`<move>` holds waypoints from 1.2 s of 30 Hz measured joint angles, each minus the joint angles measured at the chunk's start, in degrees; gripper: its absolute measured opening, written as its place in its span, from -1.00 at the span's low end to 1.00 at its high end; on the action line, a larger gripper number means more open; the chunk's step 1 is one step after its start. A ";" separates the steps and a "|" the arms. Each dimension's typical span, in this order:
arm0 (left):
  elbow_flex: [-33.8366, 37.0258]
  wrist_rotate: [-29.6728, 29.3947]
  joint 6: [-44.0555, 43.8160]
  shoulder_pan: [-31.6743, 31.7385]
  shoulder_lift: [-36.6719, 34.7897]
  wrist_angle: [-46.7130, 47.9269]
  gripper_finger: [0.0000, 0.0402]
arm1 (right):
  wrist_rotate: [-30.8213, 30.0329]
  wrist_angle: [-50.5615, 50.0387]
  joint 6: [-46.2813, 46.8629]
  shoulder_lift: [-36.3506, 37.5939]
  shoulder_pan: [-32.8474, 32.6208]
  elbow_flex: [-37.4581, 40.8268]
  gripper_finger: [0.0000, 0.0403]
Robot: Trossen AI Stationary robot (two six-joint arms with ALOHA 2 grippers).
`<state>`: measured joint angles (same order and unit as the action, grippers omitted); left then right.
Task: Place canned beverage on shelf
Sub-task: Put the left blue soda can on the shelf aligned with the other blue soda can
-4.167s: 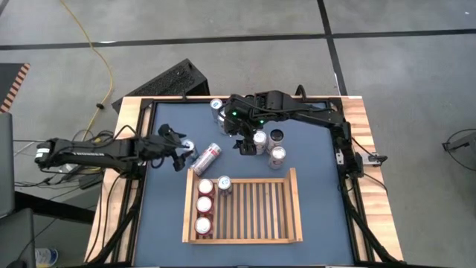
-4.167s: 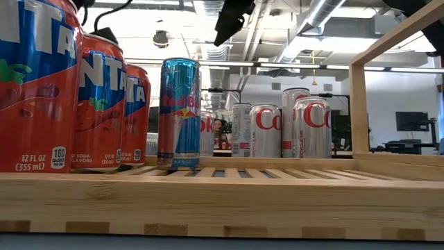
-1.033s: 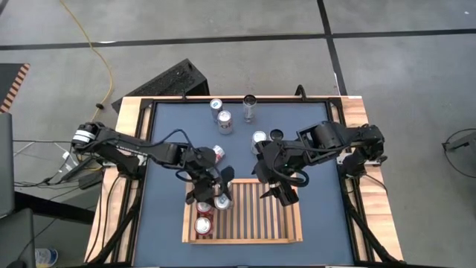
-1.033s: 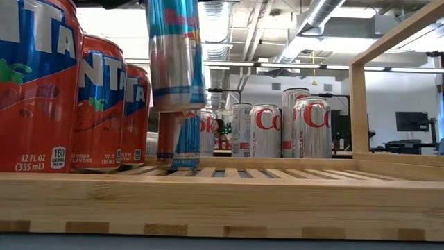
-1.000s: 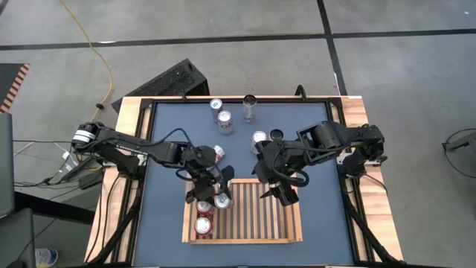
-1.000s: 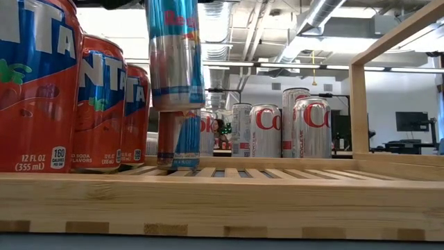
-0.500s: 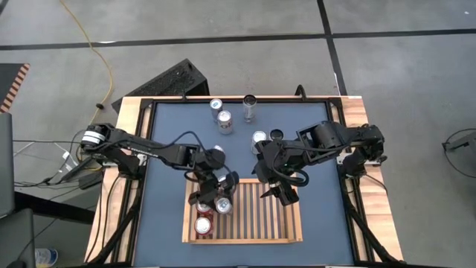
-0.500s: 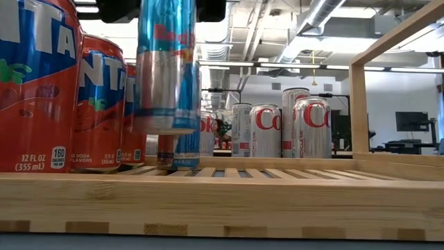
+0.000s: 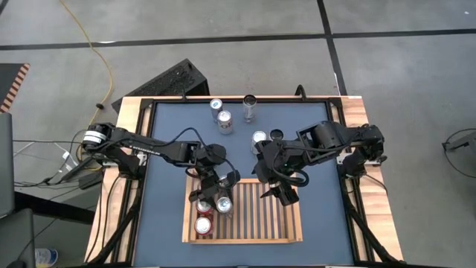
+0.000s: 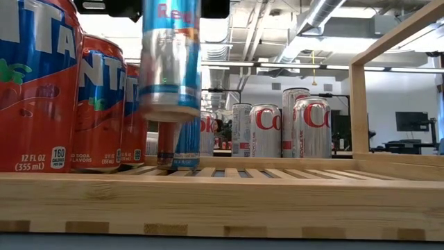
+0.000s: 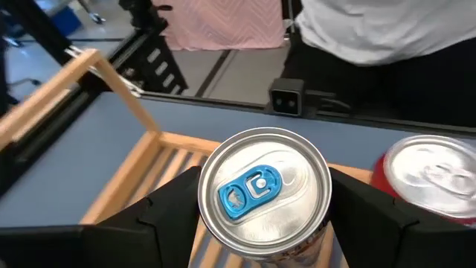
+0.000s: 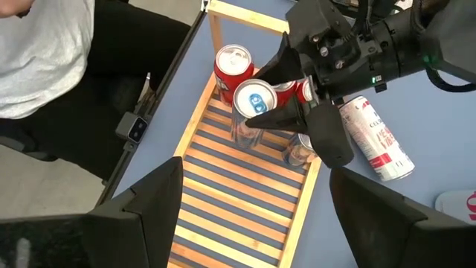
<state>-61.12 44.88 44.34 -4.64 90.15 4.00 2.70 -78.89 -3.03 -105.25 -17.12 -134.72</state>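
Above shelf (image 9: 286, 223): upright can (image 10: 171, 59) in left tool (image 9: 216, 186)

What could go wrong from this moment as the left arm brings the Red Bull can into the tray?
1. The left claw holds the Red Bull can above the slats, close beside the red Fanta cans; lowering it may knock one.
2. A second Red Bull can stands just behind; a tilted landing on the shelf may tip both.
3. The right claw hovers open over the shelf, so the arms may collide.
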 joint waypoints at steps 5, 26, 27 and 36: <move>-0.03 1.34 -0.58 0.15 0.46 -1.27 0.21 | 0.00 -0.04 0.02 0.00 0.00 0.00 0.53; -2.23 6.47 4.09 3.20 3.69 3.36 0.21 | 0.11 -0.80 -0.03 -0.02 -0.13 0.02 0.53; -2.23 6.61 5.06 3.15 3.69 3.47 0.21 | 0.12 -0.79 -0.04 -0.02 -0.13 0.02 0.53; -2.25 8.45 12.06 3.92 3.69 4.36 0.20 | 0.15 -0.79 -0.04 -0.02 -0.11 0.02 0.53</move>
<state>-63.37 53.33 56.40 -0.72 93.84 8.36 2.85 -79.69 -3.07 -105.27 -17.23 -134.69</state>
